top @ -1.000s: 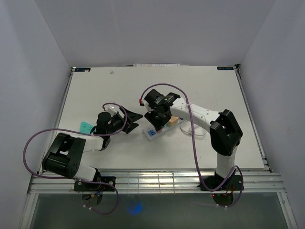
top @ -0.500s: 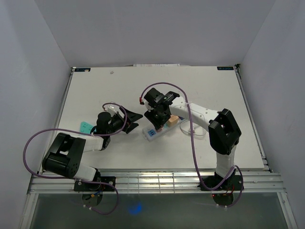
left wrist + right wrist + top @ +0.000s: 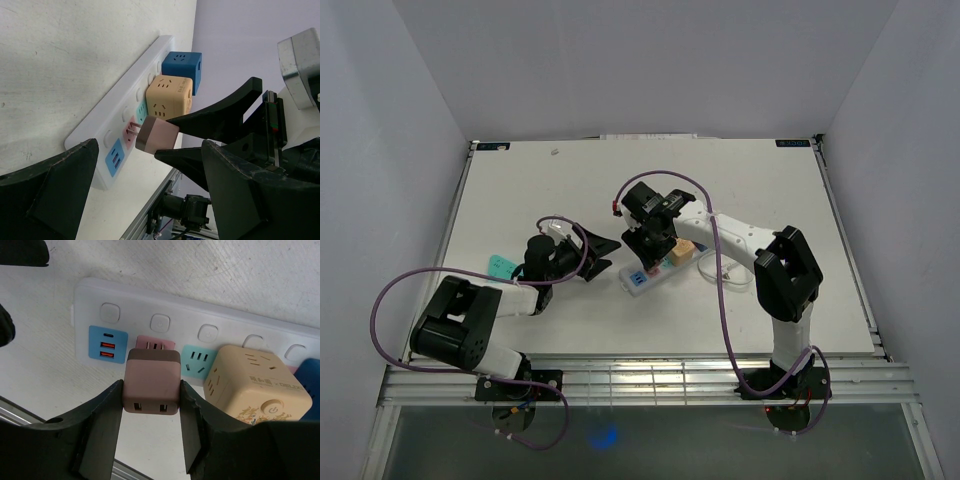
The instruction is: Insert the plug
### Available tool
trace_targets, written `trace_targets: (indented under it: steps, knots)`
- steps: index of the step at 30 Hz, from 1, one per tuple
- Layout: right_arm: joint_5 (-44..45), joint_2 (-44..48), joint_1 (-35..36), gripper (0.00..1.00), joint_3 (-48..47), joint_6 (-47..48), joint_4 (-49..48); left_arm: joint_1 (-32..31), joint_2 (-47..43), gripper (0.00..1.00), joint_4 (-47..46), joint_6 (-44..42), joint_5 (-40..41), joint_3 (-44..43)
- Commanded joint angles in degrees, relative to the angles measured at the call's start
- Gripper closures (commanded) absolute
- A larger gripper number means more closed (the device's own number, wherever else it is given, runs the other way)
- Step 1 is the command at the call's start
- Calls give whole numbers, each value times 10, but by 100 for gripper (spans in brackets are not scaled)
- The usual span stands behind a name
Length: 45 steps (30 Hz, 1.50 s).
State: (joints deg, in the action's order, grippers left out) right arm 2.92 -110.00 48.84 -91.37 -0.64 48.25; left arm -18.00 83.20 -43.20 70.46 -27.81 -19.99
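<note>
Over the last second the right gripper has edged a little toward 11 o'clock in the top view, while the power strip has stayed put and the left arm has barely stirred. This reads as fine alignment rather than a push.

The right jaws are clamped on the sides of the dusty-pink plug. Its prongs sit right at the mouth of the pink socket, but bare metal shows between the plug body and the strip in the left wrist view. The plug looks lined up but not seated, so the pressing-home probably remains to be done.

The left gripper waits at 9 o'clock of the strip with its jaws spread wide, holding nothing. A yellow cube adapter occupies the strip just beyond the neighbouring teal socket, with a blue cube adapter past it, which leaves little room on that side.

The tabletop is white, matte and lightly scuffed. A small teal item lies at 9 o'clock, well apart from the strip. Plain pale walls enclose three sides.
</note>
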Motion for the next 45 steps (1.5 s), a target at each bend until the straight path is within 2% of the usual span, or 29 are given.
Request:
trace_targets:
  steps: [1, 24, 32, 39, 45]
  knots:
    - [-14, -12, -2, 92, -16, -4, 3, -5, 0, 6, -3, -7, 6, -15]
    - [2, -16, -1, 92, -18, -11, 54, -25, 3, 8, -29, 1, 51, 8]
    - [5, -71, -1, 92, -79, -13, 76, -38, 21, 9, -49, 3, 65, 14]
    - [6, -96, -1, 92, -90, -9, 66, -49, 72, 16, -100, 24, 53, 16]
    - [10, -101, -1, 92, -97, -11, 55, -50, 75, 20, -124, 33, 57, 28]
